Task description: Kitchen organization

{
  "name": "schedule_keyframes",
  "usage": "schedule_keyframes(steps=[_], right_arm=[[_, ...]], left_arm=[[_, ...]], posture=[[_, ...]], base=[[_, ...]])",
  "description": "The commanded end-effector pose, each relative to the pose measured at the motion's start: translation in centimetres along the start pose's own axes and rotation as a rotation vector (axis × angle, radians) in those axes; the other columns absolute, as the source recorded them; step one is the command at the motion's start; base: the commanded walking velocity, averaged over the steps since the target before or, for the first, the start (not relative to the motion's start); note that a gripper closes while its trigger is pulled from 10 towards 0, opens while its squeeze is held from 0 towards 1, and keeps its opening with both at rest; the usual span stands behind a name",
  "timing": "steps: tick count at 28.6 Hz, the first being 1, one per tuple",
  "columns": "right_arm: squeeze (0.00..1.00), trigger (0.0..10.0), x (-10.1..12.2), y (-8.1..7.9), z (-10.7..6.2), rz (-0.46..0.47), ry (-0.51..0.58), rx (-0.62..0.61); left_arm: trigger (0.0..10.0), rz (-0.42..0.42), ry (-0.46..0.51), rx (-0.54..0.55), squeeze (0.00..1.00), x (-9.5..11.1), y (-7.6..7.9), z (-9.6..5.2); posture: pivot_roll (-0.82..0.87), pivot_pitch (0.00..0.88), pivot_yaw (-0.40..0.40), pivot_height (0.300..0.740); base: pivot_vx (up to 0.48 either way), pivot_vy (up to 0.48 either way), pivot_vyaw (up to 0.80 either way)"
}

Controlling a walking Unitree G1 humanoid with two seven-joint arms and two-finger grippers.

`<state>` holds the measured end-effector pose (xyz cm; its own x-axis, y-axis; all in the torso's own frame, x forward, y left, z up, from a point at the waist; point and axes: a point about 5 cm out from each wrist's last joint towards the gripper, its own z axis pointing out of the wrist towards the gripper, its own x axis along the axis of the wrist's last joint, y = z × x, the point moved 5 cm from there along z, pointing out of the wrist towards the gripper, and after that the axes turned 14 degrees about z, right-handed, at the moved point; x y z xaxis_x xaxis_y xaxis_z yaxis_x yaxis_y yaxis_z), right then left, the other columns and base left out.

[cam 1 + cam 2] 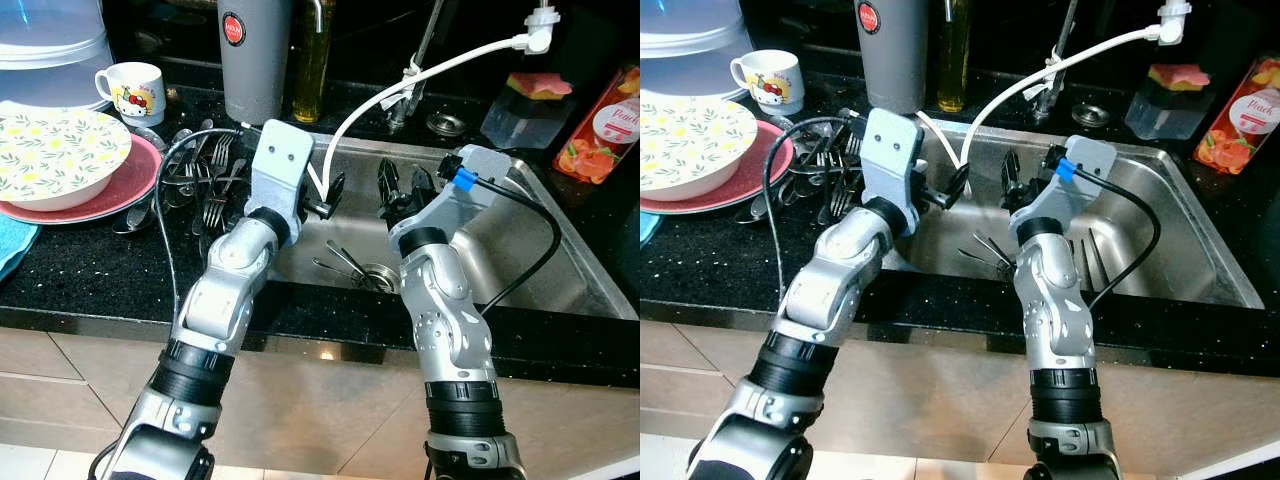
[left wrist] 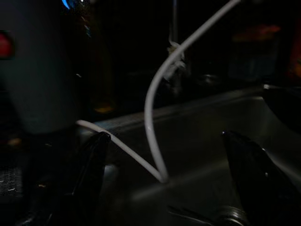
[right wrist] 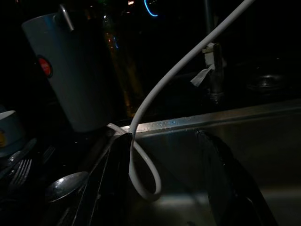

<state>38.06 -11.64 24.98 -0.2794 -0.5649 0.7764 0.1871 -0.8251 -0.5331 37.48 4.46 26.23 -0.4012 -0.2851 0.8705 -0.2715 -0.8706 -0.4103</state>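
While both hover over the sink (image 1: 560,262), left end effector (image 1: 327,196) spread — right end effector (image 1: 404,186) spread too; cutlery (image 1: 345,265) below

White bowl (image 1: 55,155) with yellow flowers, pink plate (image 1: 125,190), grey canister (image 1: 255,60) with red badge, white hose (image 1: 400,85).

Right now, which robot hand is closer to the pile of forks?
Left. The left gripper hangs over the sink's left edge, right beside the forks on the counter. The right gripper is farther off, over the middle of the sink.
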Motion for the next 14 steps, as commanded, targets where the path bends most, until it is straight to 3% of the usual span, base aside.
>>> schedule_keyframes(steps=[1, 6, 14], right_arm=[[0.0, 10.0, 0.15, -0.08, -0.07, 0.001, 0.015, 0.0], [0.0, 10.0, -0.23, -0.41, -0.11, 0.002, 0.003, 0.013], [0.0, 10.0, -0.22, -0.56, -0.11, 0.001, 0.003, 0.018]], left_arm=[[10.0, 0.04, -0.018, 0.003, 0.0, -0.22, 0.58, -0.51], [10.0, 0.043, -0.066, 0.041, 0.0, -1.16, 0.46, -1.06], [10.0, 0.051, -0.061, 0.058, 0.0, -0.75, 0.44, -1.16]], posture=[[0.24, 0.059, -0.086, 0.74], [0.26, 0.054, -0.092, 0.74], [0.26, 0.067, -0.09, 0.74]], base=[[0.0, 0.0, 0.0], [0.0, 0.0, 0.0], [0.0, 0.0, 0.0]])
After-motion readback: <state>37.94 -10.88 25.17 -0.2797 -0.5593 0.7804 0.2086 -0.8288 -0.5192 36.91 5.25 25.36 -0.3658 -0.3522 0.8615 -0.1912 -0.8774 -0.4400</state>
